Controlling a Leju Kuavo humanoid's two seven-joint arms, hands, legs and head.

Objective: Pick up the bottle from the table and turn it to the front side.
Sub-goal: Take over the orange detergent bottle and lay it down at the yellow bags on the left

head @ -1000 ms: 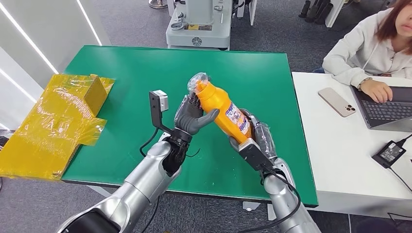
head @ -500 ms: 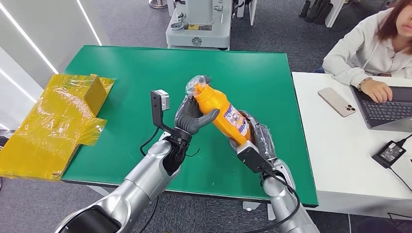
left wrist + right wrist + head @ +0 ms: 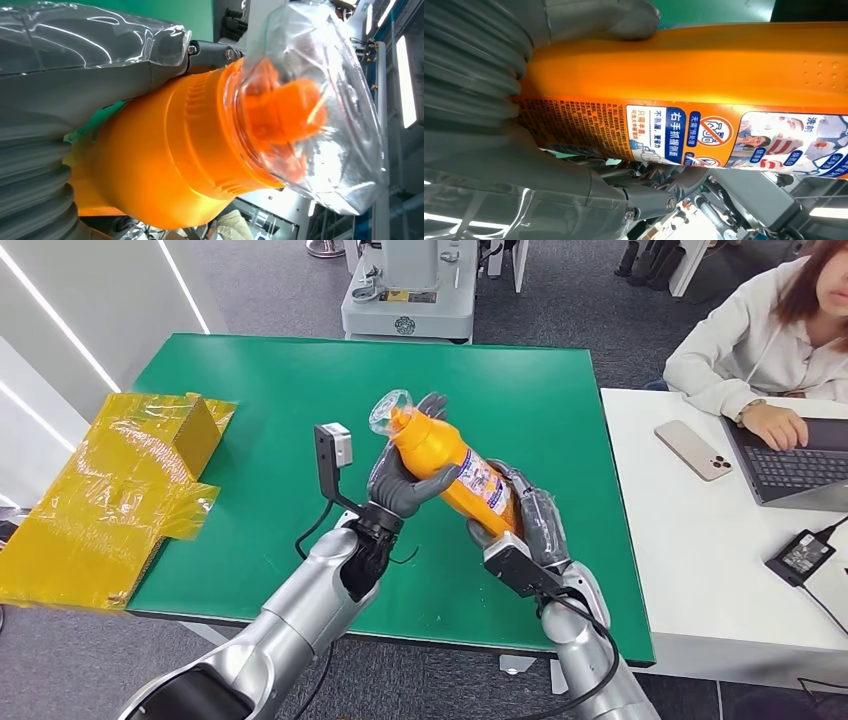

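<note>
Above the green table (image 3: pixel 250 400), the orange bottle (image 3: pixel 450 465) hangs tilted. Right hand (image 3: pixel 525 525) grips its lower body; left hand (image 3: pixel 400 480) wraps fingers round its neck.

Scene viewed from high on the body, facing forward and down over the green table (image 3: pixel 250 390), each wrist view taken very close behind its own hand, turned sideways, the orange bottle (image 3: pixel 450 465) shared by all three views.
</note>
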